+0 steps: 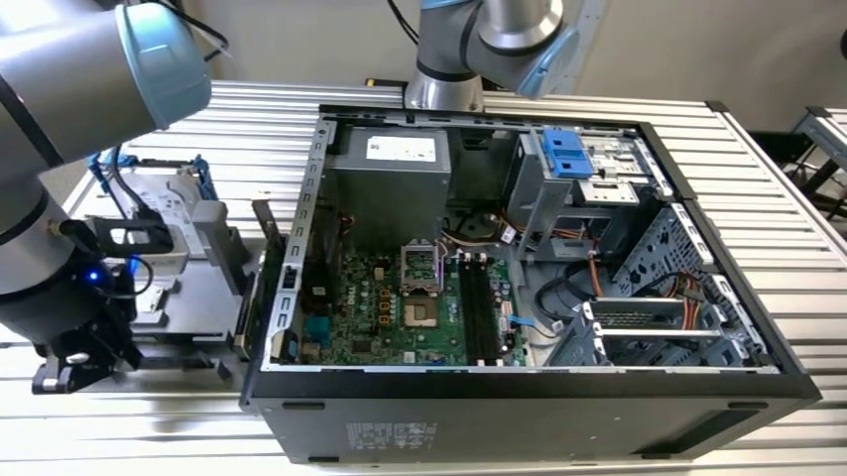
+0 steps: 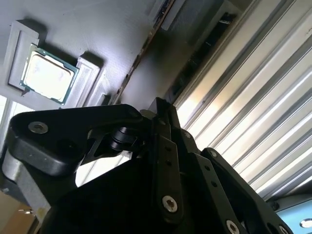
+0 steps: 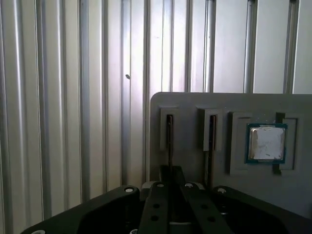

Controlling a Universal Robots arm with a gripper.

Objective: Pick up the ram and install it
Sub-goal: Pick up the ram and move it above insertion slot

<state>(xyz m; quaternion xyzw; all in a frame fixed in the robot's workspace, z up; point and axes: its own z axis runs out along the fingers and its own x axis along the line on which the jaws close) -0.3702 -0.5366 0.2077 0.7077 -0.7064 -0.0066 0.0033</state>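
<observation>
Black and thin, the ram [image 3: 169, 139] stood in its slot [image 3: 162, 144], straight ahead of the gripper [image 3: 170, 171], whose hold was unclear.

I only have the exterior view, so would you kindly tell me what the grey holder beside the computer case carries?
Observer: In the first wrist view, the grey holder carries two thin sticks on edge in narrow slots: the ram and a second stick.
Operator: Anything else there?
Observer: A square silver processor lies in a recess beside the second stick.
Operator: Where is the gripper?
Observer: The gripper is lined up with the ram, the stick farther from the processor.
</observation>
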